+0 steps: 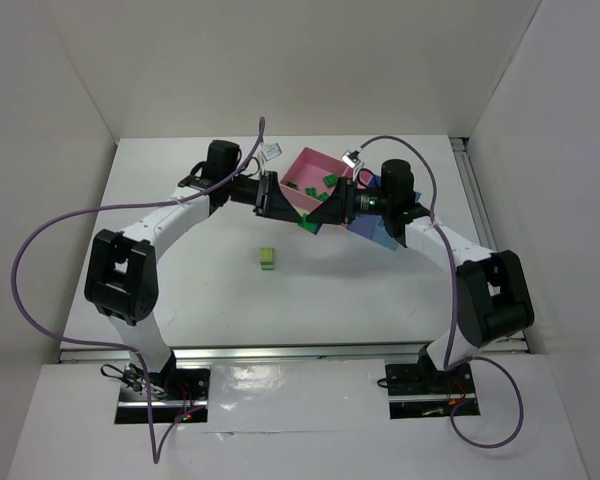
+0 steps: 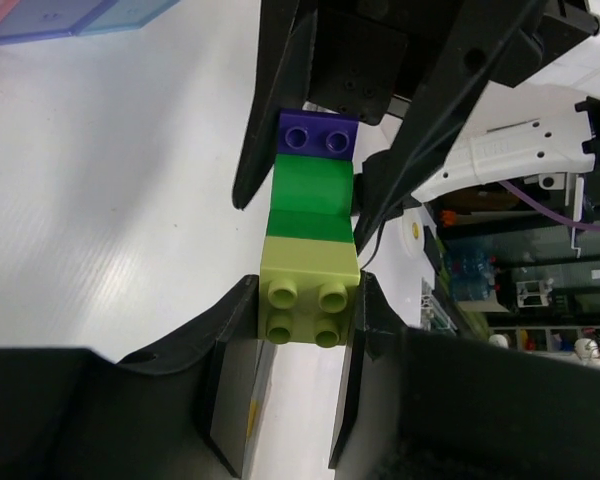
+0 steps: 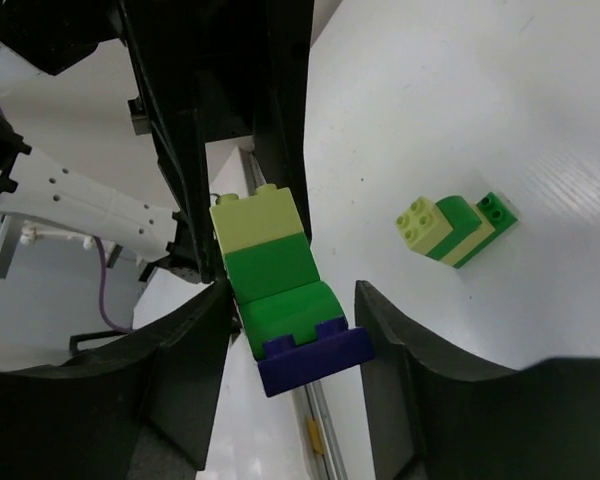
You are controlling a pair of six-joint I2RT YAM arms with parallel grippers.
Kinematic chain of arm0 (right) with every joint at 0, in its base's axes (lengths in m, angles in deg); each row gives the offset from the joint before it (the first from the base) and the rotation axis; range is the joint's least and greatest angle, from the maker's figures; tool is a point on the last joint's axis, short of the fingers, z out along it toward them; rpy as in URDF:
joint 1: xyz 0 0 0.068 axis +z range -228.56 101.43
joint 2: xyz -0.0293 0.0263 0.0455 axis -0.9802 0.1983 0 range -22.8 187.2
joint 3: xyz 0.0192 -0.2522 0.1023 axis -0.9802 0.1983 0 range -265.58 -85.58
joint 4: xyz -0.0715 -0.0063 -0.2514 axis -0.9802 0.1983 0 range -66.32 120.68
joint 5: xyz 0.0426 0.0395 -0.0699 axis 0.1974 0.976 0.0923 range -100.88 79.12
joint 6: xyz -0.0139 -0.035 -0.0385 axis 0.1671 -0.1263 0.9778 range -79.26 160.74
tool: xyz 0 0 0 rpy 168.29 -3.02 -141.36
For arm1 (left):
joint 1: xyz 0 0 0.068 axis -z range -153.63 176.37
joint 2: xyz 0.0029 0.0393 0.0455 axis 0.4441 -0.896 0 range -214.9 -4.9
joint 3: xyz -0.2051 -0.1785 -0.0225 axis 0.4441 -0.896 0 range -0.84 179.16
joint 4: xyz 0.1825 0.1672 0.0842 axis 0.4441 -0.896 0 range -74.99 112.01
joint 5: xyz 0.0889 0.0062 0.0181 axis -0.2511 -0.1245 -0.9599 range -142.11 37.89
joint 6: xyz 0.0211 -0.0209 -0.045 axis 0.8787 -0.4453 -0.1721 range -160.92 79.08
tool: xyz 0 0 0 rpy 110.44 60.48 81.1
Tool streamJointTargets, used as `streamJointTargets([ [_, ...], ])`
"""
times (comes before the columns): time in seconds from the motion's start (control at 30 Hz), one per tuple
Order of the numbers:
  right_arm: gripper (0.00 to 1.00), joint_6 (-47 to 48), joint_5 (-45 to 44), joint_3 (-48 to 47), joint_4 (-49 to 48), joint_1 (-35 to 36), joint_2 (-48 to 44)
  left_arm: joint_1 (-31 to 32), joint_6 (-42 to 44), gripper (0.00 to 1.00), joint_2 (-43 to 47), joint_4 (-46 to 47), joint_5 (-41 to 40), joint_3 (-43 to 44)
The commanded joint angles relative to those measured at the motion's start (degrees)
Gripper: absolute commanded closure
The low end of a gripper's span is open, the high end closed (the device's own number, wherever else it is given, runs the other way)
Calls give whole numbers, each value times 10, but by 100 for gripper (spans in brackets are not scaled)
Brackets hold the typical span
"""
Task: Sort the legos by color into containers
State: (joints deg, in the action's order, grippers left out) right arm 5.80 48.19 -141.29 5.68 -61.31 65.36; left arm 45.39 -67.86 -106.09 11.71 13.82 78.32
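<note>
My left gripper (image 2: pixel 308 300) is shut on the lime end of a joined lego stack (image 2: pixel 312 200): lime, green, then dark blue. My right gripper (image 3: pixel 292 300) faces it, open, with its jaws either side of the blue end of the same stack (image 3: pixel 280 290); the right finger stands clear of the brick. In the top view the two grippers (image 1: pixel 280 200) (image 1: pixel 325 207) meet in front of the pink bin (image 1: pixel 302 165), which holds several green legos (image 1: pixel 330 181). A second clump of lime and green legos (image 1: pixel 267 258) lies on the table, also in the right wrist view (image 3: pixel 455 225).
Blue bins (image 1: pixel 378 232) join the pink one and lie partly under my right arm. The bin row shows at the top left of the left wrist view (image 2: pixel 50 15). White walls enclose the table on three sides. Purple cables loop from both arms.
</note>
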Motion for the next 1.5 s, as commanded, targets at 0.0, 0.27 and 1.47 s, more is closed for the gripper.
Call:
streamJointTargets([
  [0.0,47,0,28,-39,-33,9,9,4,24,100,1,5,12,17],
  [0.27,75,17,4,-40,9,9,4,4,29,100,-4,5,7,23],
  [1.47,30,144,-525,-105,358,106,98,-29,94,100,-115,-209,-161,108],
])
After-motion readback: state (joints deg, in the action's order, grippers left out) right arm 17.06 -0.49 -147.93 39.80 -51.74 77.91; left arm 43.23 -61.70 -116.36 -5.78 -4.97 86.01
